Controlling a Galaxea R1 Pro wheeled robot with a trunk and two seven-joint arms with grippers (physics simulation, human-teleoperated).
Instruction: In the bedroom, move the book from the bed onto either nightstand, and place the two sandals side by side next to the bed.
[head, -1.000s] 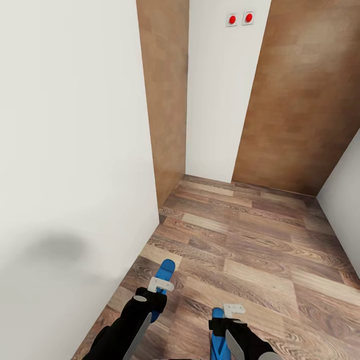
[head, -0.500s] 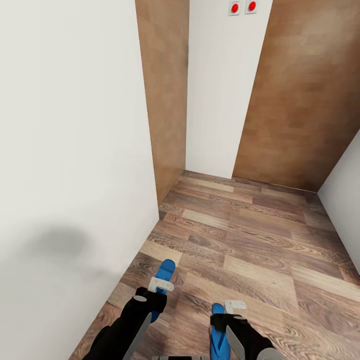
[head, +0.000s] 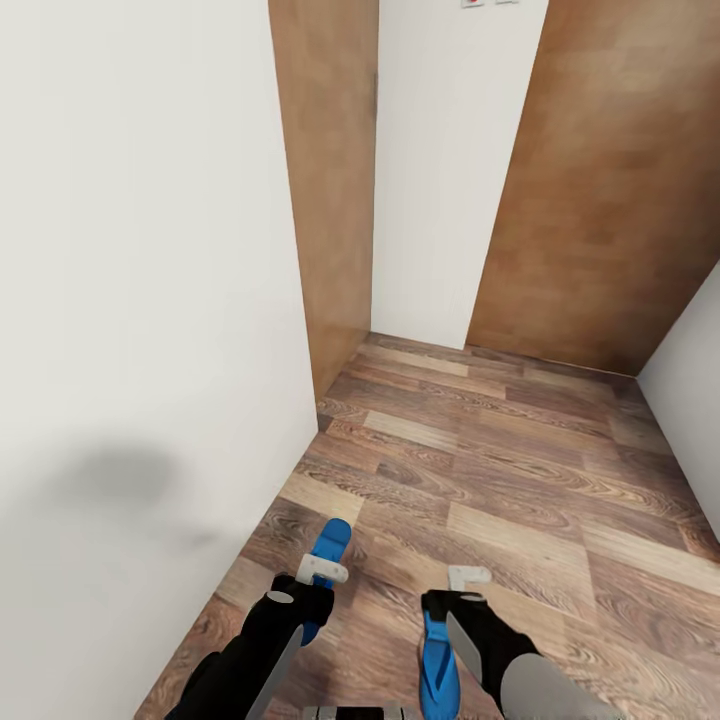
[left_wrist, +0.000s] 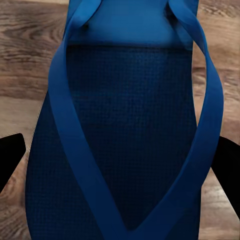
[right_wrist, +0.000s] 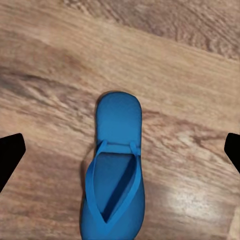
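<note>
Sandals in a wood-floored corridor: left claw (head: 322, 571) clamps one sandal (head: 327, 553) pointing forward; right sandal (head: 437, 662) lies lengthwise on the floor below the right claw (head: 463, 580), which is open and not gripping it.

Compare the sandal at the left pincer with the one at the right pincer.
The left sandal fills the gap between the left pincer's fingers, gripped; the right sandal lies between the open right pincer's fingers, touching neither. The left sandal juts forward past its pincer; the right sandal sits nearer the robot, seemingly on the floor. Both are bright blue with V straps.
</note>
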